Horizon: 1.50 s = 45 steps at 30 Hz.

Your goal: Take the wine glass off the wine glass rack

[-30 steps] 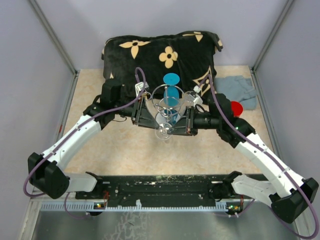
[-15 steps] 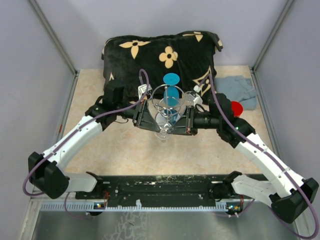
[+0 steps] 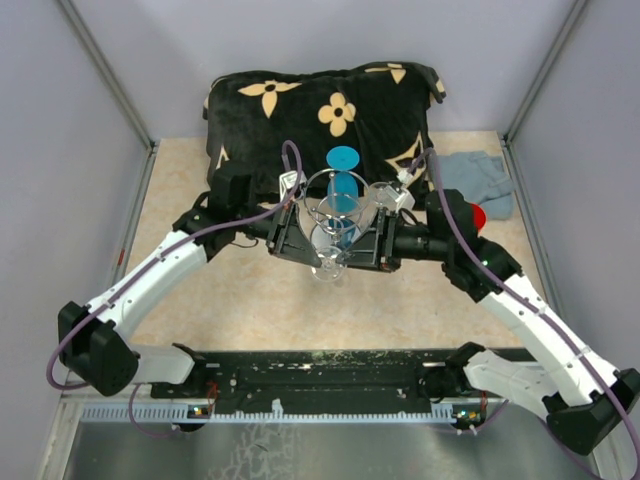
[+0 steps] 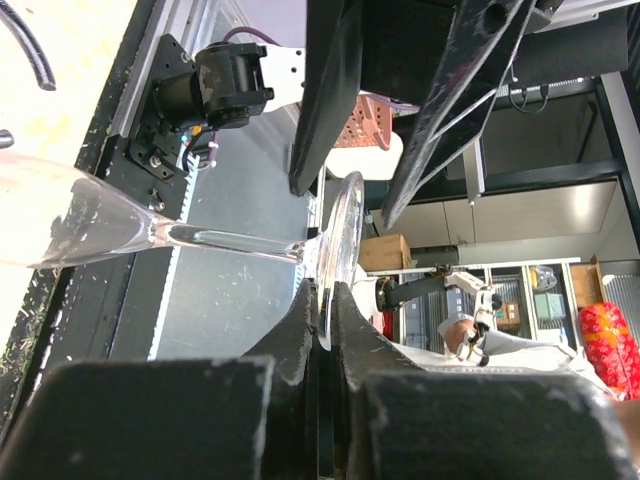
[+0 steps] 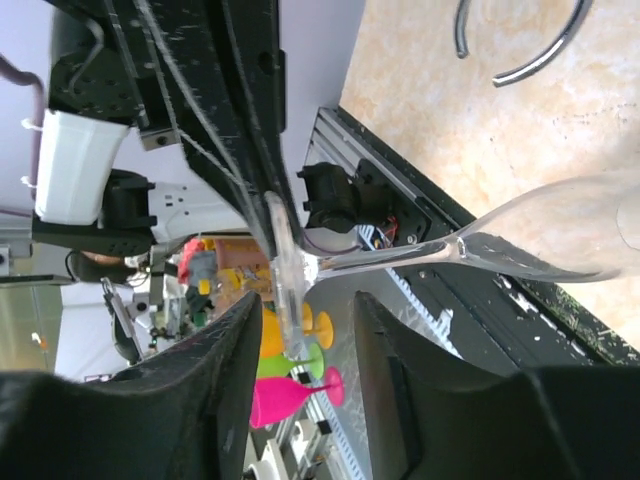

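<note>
A: What could go wrong from here?

B: The left hand point(image 4: 322, 300) is clenched on the wine glass point(image 4: 70, 215), but only on the thin rim of its foot. That is a narrow pinch on slick glass. The glass lies tilted between the two hands, with its bowl toward the wine glass rack point(image 3: 316, 205) and its foot toward the arms' bases. If the arm pulled off-line, the glass could pivot in the pinch, or slip and fall to the counter point(image 3: 250, 290).

A: And the right hand?

B: The right hand point(image 5: 308, 300) is released. Its fingers straddle the same foot and seem not to touch it. If it closed there, it could knock the foot against the left fingers. A caught bowl could also drag the light wire rack over, along with the blue glass point(image 3: 343, 190) hanging on it.

A: What is hard to make out?

B: Whether the bowl is clear of the wire loops. From above, both hands crowd it, and each wrist view cuts the bowl off at the frame's edge. The rack's base is hidden too. The clear glass nearly vanishes against the pale counter.
</note>
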Tool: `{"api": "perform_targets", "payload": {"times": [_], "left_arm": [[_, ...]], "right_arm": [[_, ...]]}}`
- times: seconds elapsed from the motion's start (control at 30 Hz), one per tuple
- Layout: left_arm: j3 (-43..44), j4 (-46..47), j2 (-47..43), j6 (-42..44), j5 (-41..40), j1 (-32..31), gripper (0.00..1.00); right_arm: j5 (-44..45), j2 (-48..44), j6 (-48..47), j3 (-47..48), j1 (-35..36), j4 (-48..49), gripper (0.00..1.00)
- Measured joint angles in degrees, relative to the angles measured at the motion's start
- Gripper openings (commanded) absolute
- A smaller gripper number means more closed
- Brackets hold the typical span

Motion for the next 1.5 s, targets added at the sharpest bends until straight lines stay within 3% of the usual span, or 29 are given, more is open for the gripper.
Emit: {"api": "perform_targets", "payload": {"times": [0.3,0.57,0.9,1.07,1.27,1.5], "left_arm": [[0.26,1.97,-0.02,0.22,2.82,-0.5,0.0],[0.42,11.52,0.0,-3.89,6.97,-3.17,0.0],[9.4,18.05,1.03,-4.33,9.03,-8.07,0.0],[11.52,18.56,1.22,-2.14,9.05,-9.6,0.0],[11.54,18.05,1.09,5.88,7.45,-10.12,0.0],[16.96,5.44,0.94,28.59,2.29,-11.17,0.0]], "right_arm": [[4.22,-4.87,0.35,6.91,0.0,-5.77,0.46],[11.76,-5.42,-0.72,11.47,0.0,-13.29,0.47],[21.97,-5.64,-0.74,15.56,0.0,-21.77,0.47],[30.49,-7.17,-0.63,19.43,0.0,-24.57,0.53],[40.19,-10.84,0.85,20.76,0.0,-27.91,0.6],[41.79,-10.75,4.37,20.39,0.0,-28.59,0.71]]}}
